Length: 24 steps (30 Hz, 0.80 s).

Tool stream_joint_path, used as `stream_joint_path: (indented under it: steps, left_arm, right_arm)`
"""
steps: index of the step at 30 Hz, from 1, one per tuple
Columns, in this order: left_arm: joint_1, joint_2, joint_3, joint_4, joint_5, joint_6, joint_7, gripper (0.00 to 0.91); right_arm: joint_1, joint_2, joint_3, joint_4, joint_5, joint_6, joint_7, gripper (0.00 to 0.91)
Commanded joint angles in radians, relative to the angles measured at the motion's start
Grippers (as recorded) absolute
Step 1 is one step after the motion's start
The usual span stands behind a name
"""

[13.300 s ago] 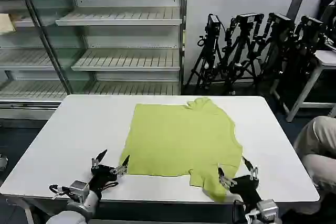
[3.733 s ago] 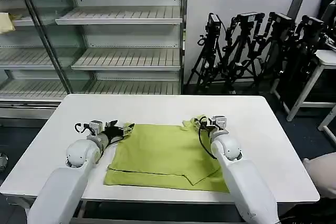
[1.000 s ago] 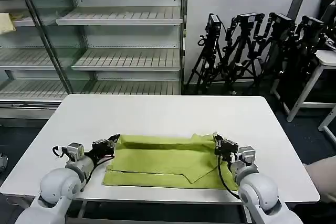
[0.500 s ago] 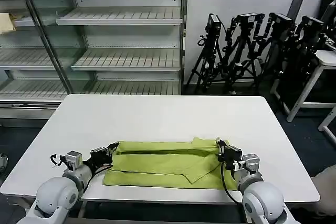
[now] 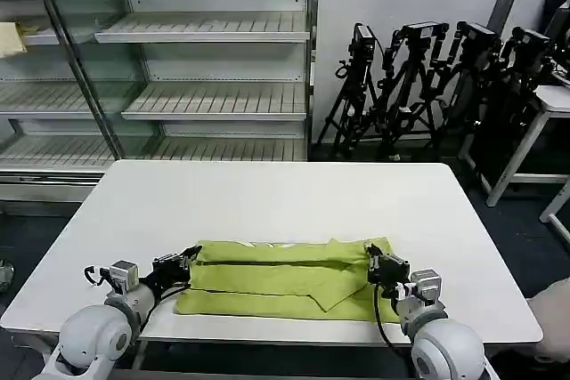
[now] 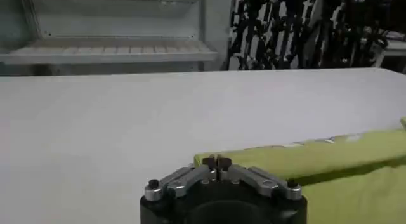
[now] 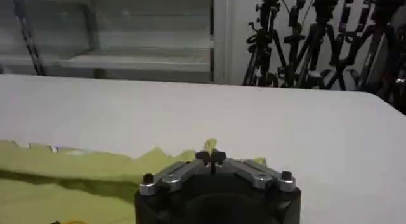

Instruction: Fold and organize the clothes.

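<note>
Two grippers pinch the far edge of the lime T-shirt, which lies as a long folded band low in the head view, near the front edge of the white table. At lower left, the left gripper has its fingers pressed together on the shirt's left corner; at lower right, the right gripper nips the right corner (a green tuft pokes up between its tips). To fold well, I judge both corners should travel level and together, landing square on the band's far edge before release.
</note>
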Motion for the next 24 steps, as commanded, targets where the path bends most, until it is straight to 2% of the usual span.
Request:
stream_joint_path:
  steps: [1,10,11,12,13,14,20,24]
  left_arm:
    - [0.003,0.0,-0.004,0.008,0.008,0.0,0.003,0.01]
    - [0.022,-0.002,0.001,-0.002,0.008,0.0,0.005,0.01]
    - [0.025,-0.002,0.002,-0.004,0.011,0.001,0.005,0.02]
    - [0.029,-0.001,0.002,-0.009,0.029,0.001,0.002,0.071]
    - [0.034,-0.001,0.0,-0.01,0.043,0.002,0.004,0.715]
    - [0.039,-0.001,-0.004,-0.016,0.046,0.001,0.005,0.907]
    - [0.069,-0.015,-0.064,-0.099,-0.023,0.001,-0.034,0.907]
    - [0.103,-0.032,-0.052,-0.153,-0.102,0.001,-0.148,0.907]
  right_arm:
    - [-0.031,0.0,0.012,0.022,0.0,-0.004,0.004,0.0]
    - [-0.064,0.005,0.012,0.018,-0.017,-0.001,-0.001,0.0]
    - [-0.065,0.003,0.012,0.018,-0.02,-0.002,-0.001,0.181]
    - [-0.066,0.002,0.012,0.018,-0.029,-0.003,-0.003,0.725]
    - [-0.067,0.002,0.015,0.017,-0.034,0.003,-0.007,0.907]
    - [-0.067,0.001,0.02,0.016,-0.036,0.005,-0.01,0.907]
    - [-0.082,-0.01,0.089,0.028,-0.032,0.018,-0.027,0.907]
    - [-0.103,-0.014,0.125,0.05,-0.032,0.028,-0.038,0.907]
